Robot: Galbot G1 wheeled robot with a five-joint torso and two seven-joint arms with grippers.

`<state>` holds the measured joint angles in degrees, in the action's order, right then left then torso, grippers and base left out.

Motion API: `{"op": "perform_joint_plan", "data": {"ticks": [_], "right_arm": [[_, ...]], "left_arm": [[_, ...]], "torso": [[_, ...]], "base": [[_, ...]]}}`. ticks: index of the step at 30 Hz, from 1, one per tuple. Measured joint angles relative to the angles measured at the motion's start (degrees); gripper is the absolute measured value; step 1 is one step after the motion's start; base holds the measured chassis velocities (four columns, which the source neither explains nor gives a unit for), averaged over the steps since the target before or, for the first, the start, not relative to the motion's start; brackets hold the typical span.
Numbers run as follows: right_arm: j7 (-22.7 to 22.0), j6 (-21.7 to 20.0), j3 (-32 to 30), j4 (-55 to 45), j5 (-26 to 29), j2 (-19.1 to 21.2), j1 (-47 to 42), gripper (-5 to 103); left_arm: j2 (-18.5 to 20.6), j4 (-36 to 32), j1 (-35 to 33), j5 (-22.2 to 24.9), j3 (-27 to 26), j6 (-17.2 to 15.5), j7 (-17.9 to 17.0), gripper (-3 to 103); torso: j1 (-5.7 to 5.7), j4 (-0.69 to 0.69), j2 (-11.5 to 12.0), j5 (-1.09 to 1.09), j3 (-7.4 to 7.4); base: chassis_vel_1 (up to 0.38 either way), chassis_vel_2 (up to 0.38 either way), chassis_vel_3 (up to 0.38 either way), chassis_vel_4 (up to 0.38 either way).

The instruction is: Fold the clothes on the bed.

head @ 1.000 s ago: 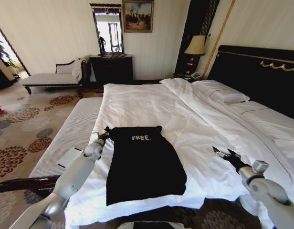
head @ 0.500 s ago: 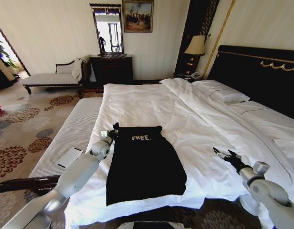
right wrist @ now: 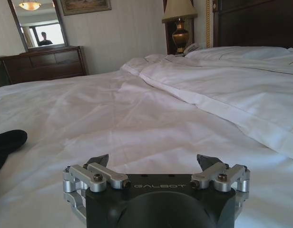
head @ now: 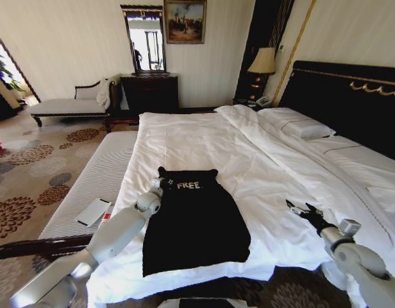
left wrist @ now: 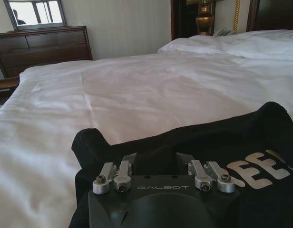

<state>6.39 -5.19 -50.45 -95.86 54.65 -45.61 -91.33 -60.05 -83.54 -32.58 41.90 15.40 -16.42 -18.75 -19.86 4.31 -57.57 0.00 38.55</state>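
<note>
The black T-shirt (head: 194, 221) lies flat on the white duvet (head: 249, 160) at the near end of the bed (head: 351, 83), its long axis running from the foot toward the far side, collar and "FREE" lettering at the far end. The left gripper (head: 160, 182) sits at the shirt's far left corner — fingers opening on the fabric there. The right gripper (head: 298, 208) hovers right of the shirt, fingers spread, holding nothing. Beyond the shirt lies bare duvet — then a dresser (head: 150, 92).
</note>
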Motion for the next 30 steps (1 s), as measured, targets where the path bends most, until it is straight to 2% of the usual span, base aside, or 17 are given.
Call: {"op": "perform_joint_plan", "data": {"ticks": [1, 2, 4, 7, 10, 12, 14, 16, 19, 22, 25, 27, 29, 30], "right_arm": [[0.12, 0.09, 0.04, 0.05, -0.15, -0.16, -0.10, 100], [0.12, 0.09, 0.04, 0.05, -0.15, -0.16, -0.10, 100], [0.28, 0.24, 0.08, 0.16, -0.25, -0.36, -0.24, 100], [0.40, 0.31, 0.09, 0.21, -0.26, -0.42, -0.24, 100], [0.44, 0.34, 0.11, 0.34, -0.26, -0.39, -0.15, 100], [0.45, 0.34, 0.14, 0.57, -0.22, -0.24, 0.13, 100], [0.45, 0.34, 0.15, 0.67, -0.21, -0.20, 0.23, 100], [0.45, 0.34, 0.19, 0.91, -0.20, -0.11, 0.27, 100], [0.47, 0.36, 0.19, 1.16, -0.20, -0.09, 0.22, 100], [0.52, 0.41, 0.28, 1.70, -0.26, -0.21, 0.11, 100], [0.51, 0.42, 0.31, 1.81, -0.31, -0.28, -0.04, 100], [0.52, 0.42, 0.30, 1.82, -0.43, -0.28, -0.34, 100], [0.52, 0.42, 0.28, 1.80, -0.45, -0.28, -0.45, 100], [0.52, 0.42, 0.23, 1.77, -0.48, -0.29, -0.54, 100]], "left_arm": [[-0.02, -0.04, -0.05, -0.30, 0.00, -0.09, -0.07, 51], [-0.02, -0.04, -0.05, -0.30, 0.00, -0.09, -0.07, 51], [-0.08, -0.18, -0.21, -1.17, -0.12, -0.11, -0.16, 61], [-0.07, -0.83, -0.58, -1.62, -0.64, -0.11, -0.27, 66], [0.48, -2.87, -1.83, -1.40, -2.35, 0.16, -0.32, 83], [1.36, -4.53, -3.72, 0.70, -5.33, 0.90, -0.28, 93], [1.80, -4.91, -4.84, 1.58, -7.04, 1.25, -0.16, 93], [3.09, -5.31, -7.79, 2.93, -10.87, 2.35, 0.87, 99], [4.10, -5.54, -10.34, 4.40, -13.58, 3.24, 2.13, 100], [5.24, -5.21, -14.72, 7.83, -18.05, 4.89, 5.29, 103], [5.12, -4.22, -16.39, 9.53, -19.94, 5.57, 6.75, 100], [4.21, -2.53, -17.34, 11.06, -21.49, 6.34, 8.51, 93], [3.89, -2.04, -17.34, 11.44, -21.73, 6.44, 8.81, 93], [3.50, -1.42, -17.28, 11.82, -21.93, 6.57, 9.19, 88]], "torso": [[0.00, 0.00, 0.00, 0.00, 0.00], [0.00, 0.00, 0.00, 0.00, 0.00], [0.00, 0.00, 0.00, 0.00, 0.00], [0.00, 0.00, 0.00, 0.00, 0.00], [0.00, 0.00, 0.00, 0.00, 0.00], [0.00, 0.01, 0.00, 0.00, 0.00], [0.00, 0.01, 0.00, -0.01, 0.00], [0.00, -0.01, 0.00, 0.00, 0.00], [0.00, -0.02, 0.00, -0.02, 0.00], [0.00, -0.02, 0.00, -0.01, 0.00], [0.01, -0.02, 0.00, -0.01, 0.00], [0.01, -0.01, 0.00, -0.02, 0.00], [0.00, 0.00, 0.00, -0.01, 0.00], [0.00, 0.00, 0.00, -0.01, 0.00]], "base": [[0.000, 0.000, 0.000, 0.000], [0.000, 0.000, 0.000, 0.000], [0.000, 0.000, 0.000, 0.000], [0.000, 0.000, 0.000, 0.000], [0.000, 0.000, 0.000, 0.000], [0.000, 0.000, 0.000, 0.000], [0.000, 0.000, 0.000, 0.000], [0.000, 0.000, 0.000, 0.000], [0.000, 0.000, 0.000, 0.000], [0.000, 0.000, 0.000, 0.000], [0.000, 0.000, 0.000, 0.000], [0.000, 0.000, 0.000, 0.000], [0.000, 0.000, 0.000, 0.000], [0.000, 0.000, 0.000, 0.000]]}}
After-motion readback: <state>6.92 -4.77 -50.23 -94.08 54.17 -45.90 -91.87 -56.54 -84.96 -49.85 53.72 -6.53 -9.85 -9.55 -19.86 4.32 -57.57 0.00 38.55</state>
